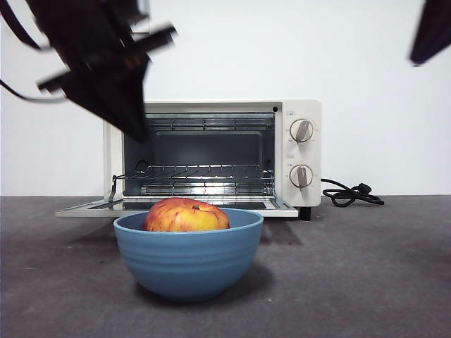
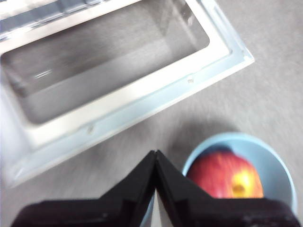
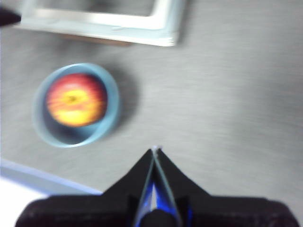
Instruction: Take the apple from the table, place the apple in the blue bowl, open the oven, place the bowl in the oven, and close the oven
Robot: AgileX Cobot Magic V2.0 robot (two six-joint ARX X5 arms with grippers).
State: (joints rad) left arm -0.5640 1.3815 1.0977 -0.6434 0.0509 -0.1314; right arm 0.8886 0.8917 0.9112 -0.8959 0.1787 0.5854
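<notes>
The red and yellow apple (image 1: 186,215) lies inside the blue bowl (image 1: 189,260), which stands on the dark grey table (image 1: 366,274) in front of the oven (image 1: 211,155). The oven's glass door (image 1: 176,206) is folded down flat, showing the wire rack inside. My left gripper (image 2: 155,153) is shut and empty, hanging high over the table between the open door (image 2: 123,104) and the bowl (image 2: 279,165); it is the big dark shape (image 1: 134,123) at the upper left. My right gripper (image 3: 155,150) is shut, high above bare table to the side of the bowl (image 3: 75,106).
A black cord (image 1: 351,193) lies on the table right of the oven. Two knobs (image 1: 301,130) sit on the oven's right panel. A white wall stands behind. The right arm shows only as a dark tip (image 1: 431,32) at the top right corner.
</notes>
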